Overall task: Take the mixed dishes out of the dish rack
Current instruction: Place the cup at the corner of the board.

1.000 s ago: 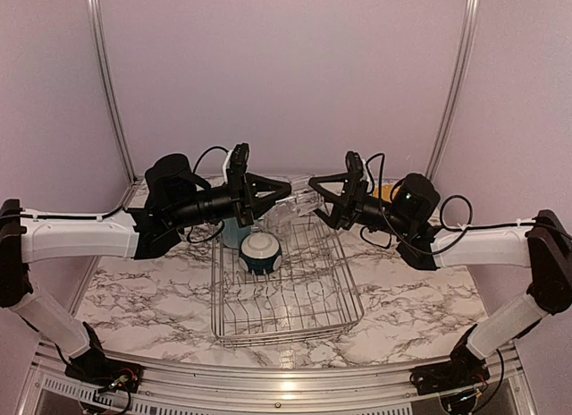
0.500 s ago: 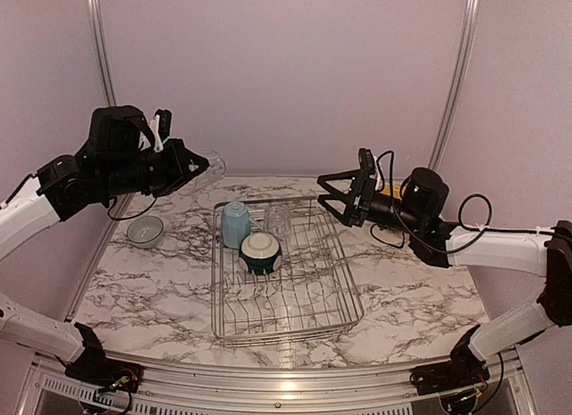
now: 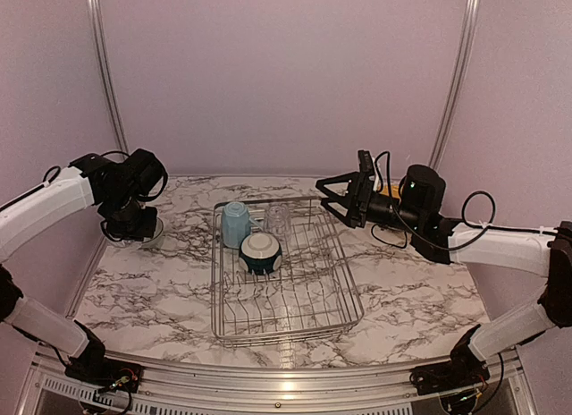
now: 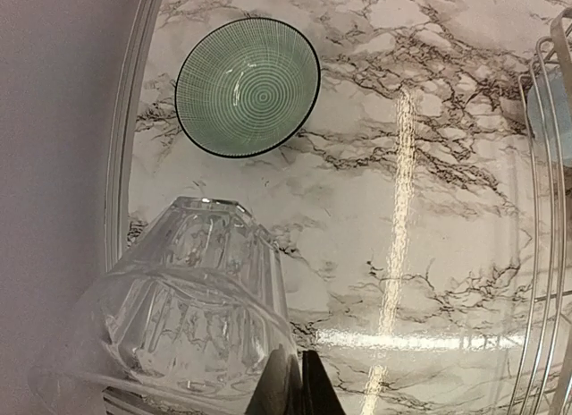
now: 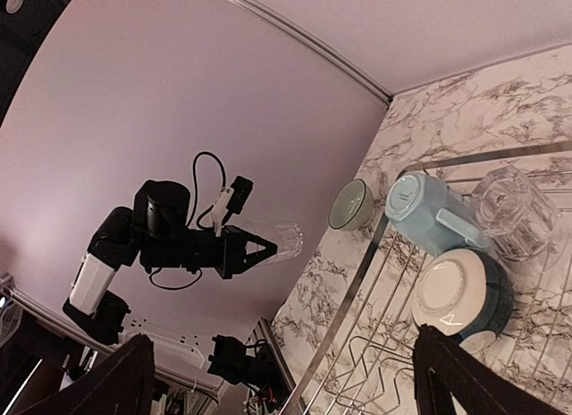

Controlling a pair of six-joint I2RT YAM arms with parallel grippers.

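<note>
Since half a second earlier, the left arm had swung down from mid-air to the far-left corner. The left gripper point(image 4: 290, 390) was pinched narrow on the rim of a ribbed clear glass point(image 4: 192, 317), tilted above the marble table point(image 4: 429, 254) near the round, finely ringed grey-green bowl point(image 4: 248, 86). The right gripper point(image 3: 326, 195) hovered at the wire dish rack's point(image 3: 286, 330) far-right corner, fingers wide. The rack held a light blue mug point(image 3: 235, 224), a second clear glass point(image 3: 278, 220) and an upturned dark-teal-and-white bowl point(image 3: 260, 252).

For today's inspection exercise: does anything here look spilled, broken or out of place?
Nothing stands out. The mug, a glass and the teal-and-white bowl rest in the rack, the bowl upside down as drying dishes are. The green bowl stands upright on the table, and the left end effector holds a second glass, intact.
</note>
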